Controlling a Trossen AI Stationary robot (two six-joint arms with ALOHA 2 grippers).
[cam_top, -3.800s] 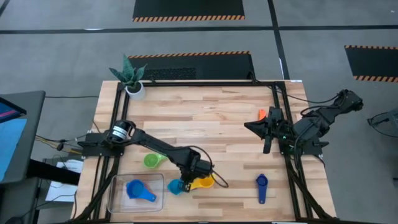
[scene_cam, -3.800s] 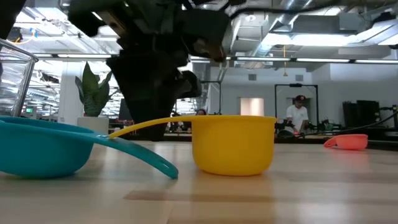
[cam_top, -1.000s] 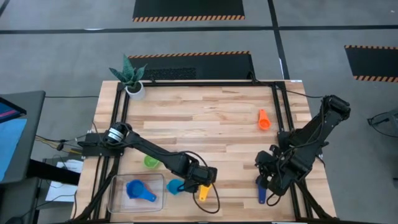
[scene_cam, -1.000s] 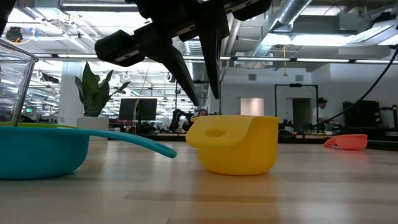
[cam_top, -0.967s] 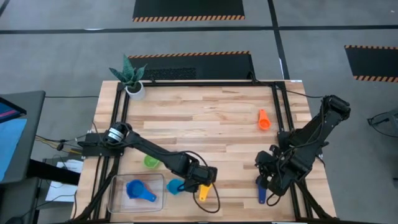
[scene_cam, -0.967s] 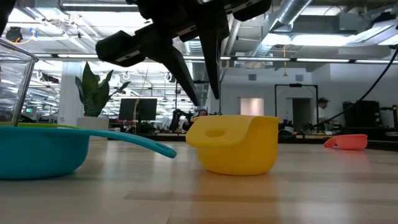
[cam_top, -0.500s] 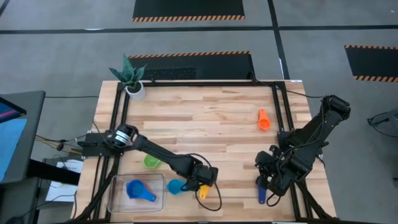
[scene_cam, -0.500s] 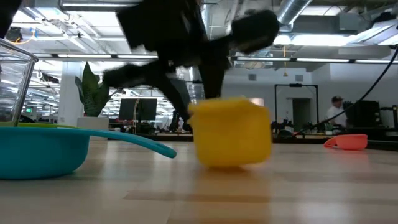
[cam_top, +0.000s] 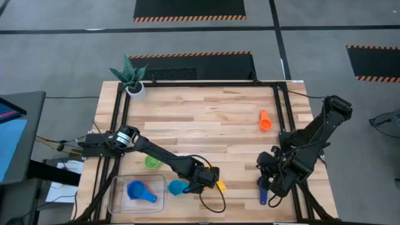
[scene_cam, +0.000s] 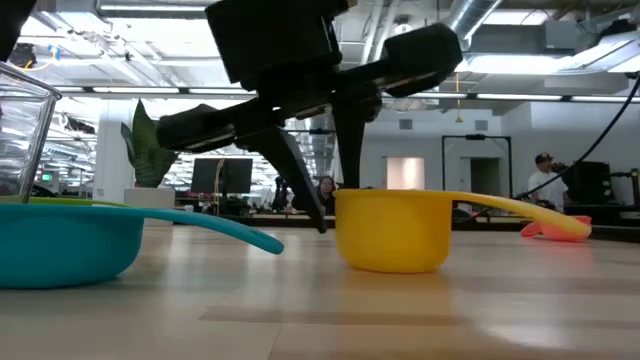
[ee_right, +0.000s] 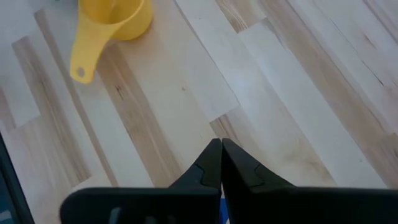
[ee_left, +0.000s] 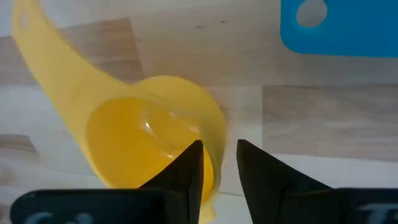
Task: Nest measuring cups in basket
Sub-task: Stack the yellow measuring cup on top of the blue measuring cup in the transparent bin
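The yellow cup (cam_top: 217, 184) stands upright on the table near the front edge, its handle (scene_cam: 520, 207) pointing right. My left gripper (ee_left: 219, 162) is closing on its rim. The light blue cup (cam_top: 177, 187) lies just left of it, beside the clear basket (cam_top: 115, 181), which holds the medium blue cup (cam_top: 139, 191). The green cup (cam_top: 152, 162) sits behind the basket. The red cup (cam_top: 265, 119) lies at the far right. My right gripper (ee_right: 220, 149) is shut low over the dark blue cup (cam_top: 263, 197) at the front right and hides its bowl. My left gripper is closing on the yellow cup's wall at the rim (ee_left: 219, 134), opposite the handle, with one finger (ee_left: 189, 165) inside the bowl and the other outside. The fingers come from above, pointing down. The cup stands with its base on the table. My right gripper is shut from above over the dark blue cup's bowl end. A sliver of blue (ee_right: 219, 210) shows between the fingers, far back. The gripper hides the place of contact, so the part cannot be told. The handle (cam_top: 263, 199) lies on the table.
A potted plant (cam_top: 131, 78) stands at the far left corner. Black frame rails (cam_top: 281, 112) run along the table's left and right sides. People show in the room behind the table in the low view (scene_cam: 545, 170). Bare wood lies across the table's middle.
My left gripper has turned the yellow cup about on the table. Its handle has swung from pointing at the near edge to pointing right, and the cup has shifted slightly right and now stands level. My right arm has moved down and over the dark blue cup.
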